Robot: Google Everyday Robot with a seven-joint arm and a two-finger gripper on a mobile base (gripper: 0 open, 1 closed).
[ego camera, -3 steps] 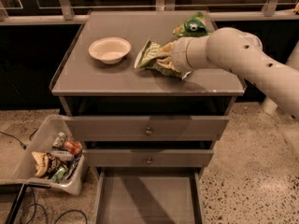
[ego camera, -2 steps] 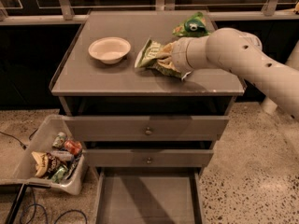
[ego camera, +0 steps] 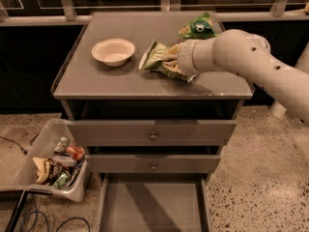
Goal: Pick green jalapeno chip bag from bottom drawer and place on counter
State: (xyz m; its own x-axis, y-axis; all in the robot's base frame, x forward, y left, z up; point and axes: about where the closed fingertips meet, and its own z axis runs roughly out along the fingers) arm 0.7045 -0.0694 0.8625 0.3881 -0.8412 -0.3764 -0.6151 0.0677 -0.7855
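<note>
The green jalapeno chip bag (ego camera: 155, 57), olive green with a cream patch, is over the middle of the grey counter (ego camera: 96, 83), at or just above its surface. My gripper (ego camera: 173, 63) is at the bag's right end, opening on the crumpled bag. The thick white wrist behind it hides most of it. My arm (ego camera: 251, 62) reaches in from the right. The bottom drawer (ego camera: 152, 207) stands pulled out at the foot of the cabinet, and its flat grey floor is bare.
A white bowl (ego camera: 113, 51) sits on the counter left of the bag. A brighter green bag (ego camera: 198, 28) lies at the back right. Two closed drawer fronts with knobs (ego camera: 152, 135) are above the open drawer. A plastic bin (ego camera: 29, 158) of snacks stands on the floor at left.
</note>
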